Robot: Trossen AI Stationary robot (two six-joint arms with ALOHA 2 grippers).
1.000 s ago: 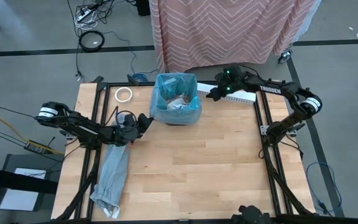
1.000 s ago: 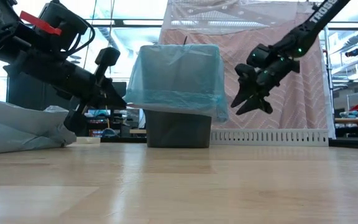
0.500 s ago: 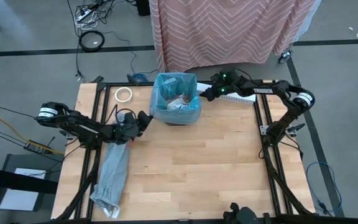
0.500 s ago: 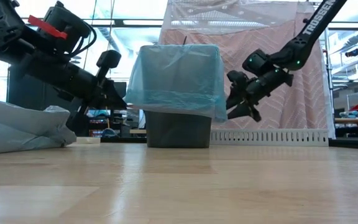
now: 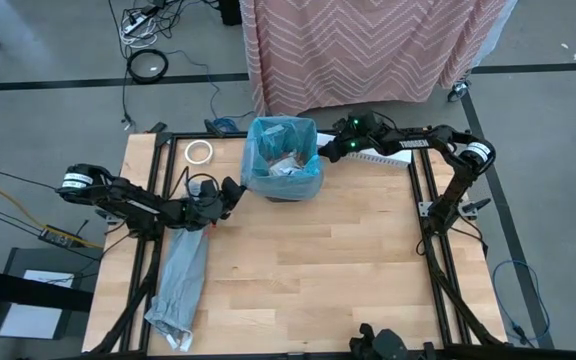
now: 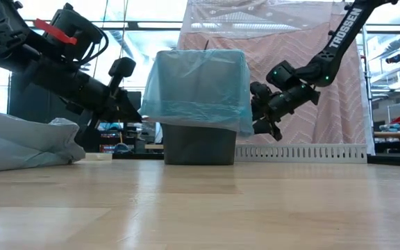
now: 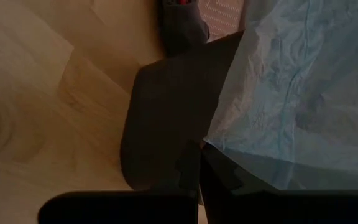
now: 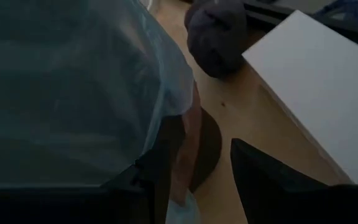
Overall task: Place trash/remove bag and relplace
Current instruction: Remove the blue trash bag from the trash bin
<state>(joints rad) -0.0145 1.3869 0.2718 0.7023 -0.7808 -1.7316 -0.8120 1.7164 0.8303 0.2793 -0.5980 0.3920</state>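
- blue bag (image 5: pixel 283 160) lining the small dark bin (image 6: pixel 198 144), hem draped over the rim
- trash (image 5: pixel 287 164) inside the bin
- left gripper (image 6: pixel 126 111) at the bin's left side, fingers pinched on the hem
- right gripper (image 5: pixel 324 150) at the bin's right rim, fingers parted around the hem
- grey bag (image 5: pixel 179 282) left of the bin

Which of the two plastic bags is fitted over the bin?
The bright-blue bag, draped over the dark bin; the pale grey bag lies flat on the table.

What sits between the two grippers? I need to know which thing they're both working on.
The high view shows the bin with its blue bag between the left gripper and right gripper.
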